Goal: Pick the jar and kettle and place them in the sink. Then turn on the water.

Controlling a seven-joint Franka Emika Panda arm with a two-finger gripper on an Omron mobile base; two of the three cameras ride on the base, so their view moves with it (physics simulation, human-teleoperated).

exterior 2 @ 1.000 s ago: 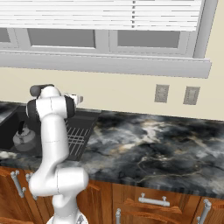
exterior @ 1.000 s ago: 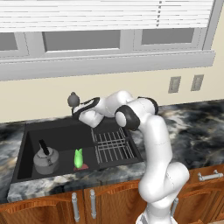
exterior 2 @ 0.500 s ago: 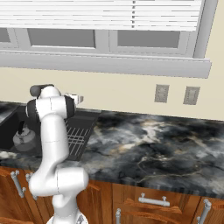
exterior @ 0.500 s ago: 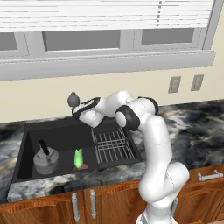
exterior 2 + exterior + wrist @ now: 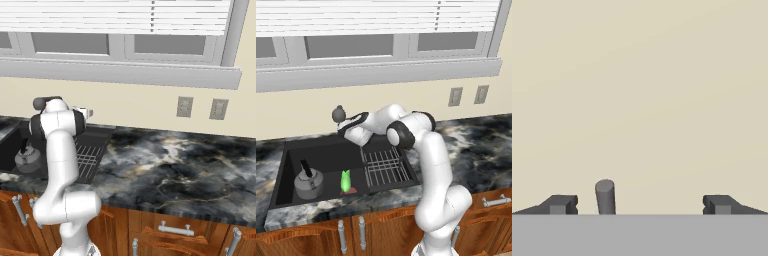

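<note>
Reaching toward the back rim of the sink, the gripper sits right by the dark round-headed faucet, jaws spread wide w/ nothing gripped between them. In the hand view the fingertips stand far apart and a grey stub, prob. the faucet handle, pokes up just inside the left one, plain beige wall behind. Looks lined up so the hand can nudge or pinch that handle; that's a guess from the pose.

Kettle is already down in the basin, upright, near the front left corner, black handle arched over the lid. Green item stands beside it, toward the middle of the basin; could be the jar, can't confirm at this res. Wire rack fills the basin's right side, bare. Both things parked clear of the faucet end, so the arm has room at the back.

No blue stream visible yet, so water seems off. Placing part looks done; the turn-on step is what's in hand. Right base view shows the kettle low in the sink too, arm folded over the counter edge.
</note>
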